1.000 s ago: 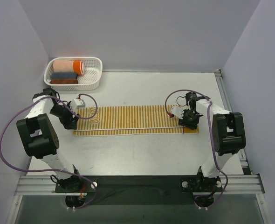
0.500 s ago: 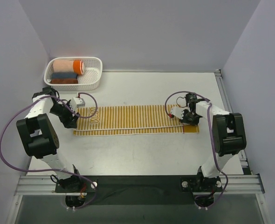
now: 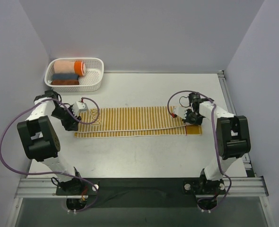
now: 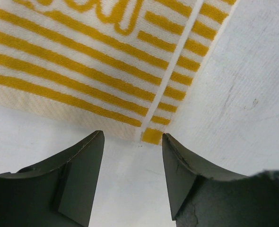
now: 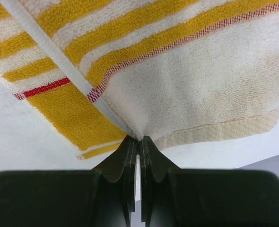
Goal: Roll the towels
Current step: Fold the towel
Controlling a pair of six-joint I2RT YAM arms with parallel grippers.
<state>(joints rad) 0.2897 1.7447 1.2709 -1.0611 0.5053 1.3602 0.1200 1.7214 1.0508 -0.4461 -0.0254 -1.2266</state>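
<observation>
The striped yellow-and-white towel [image 3: 135, 121] lies flat and folded lengthwise across the table, with a mustard band at its right end. My left gripper [image 3: 72, 124] is open at the towel's left end. In the left wrist view its fingertips [image 4: 132, 137] straddle bare table just short of the towel's [image 4: 82, 71] corner, not touching it. My right gripper [image 3: 189, 118] is at the right end. In the right wrist view it [image 5: 139, 139] is shut on a pinch of the towel's [image 5: 191, 85] pale end hem, beside the mustard band.
A white basket [image 3: 96, 84] stands at the back left, holding a peach-and-orange roll [image 3: 69, 66], a grey-blue roll [image 3: 65, 75] and a reddish-brown roll [image 3: 65, 82]. A metal rail [image 3: 226, 92] runs along the table's right edge. Purple walls close in on three sides.
My right gripper has moved a little toward the far side at the towel's right end. My left gripper has hardly moved, off the towel's left end.
</observation>
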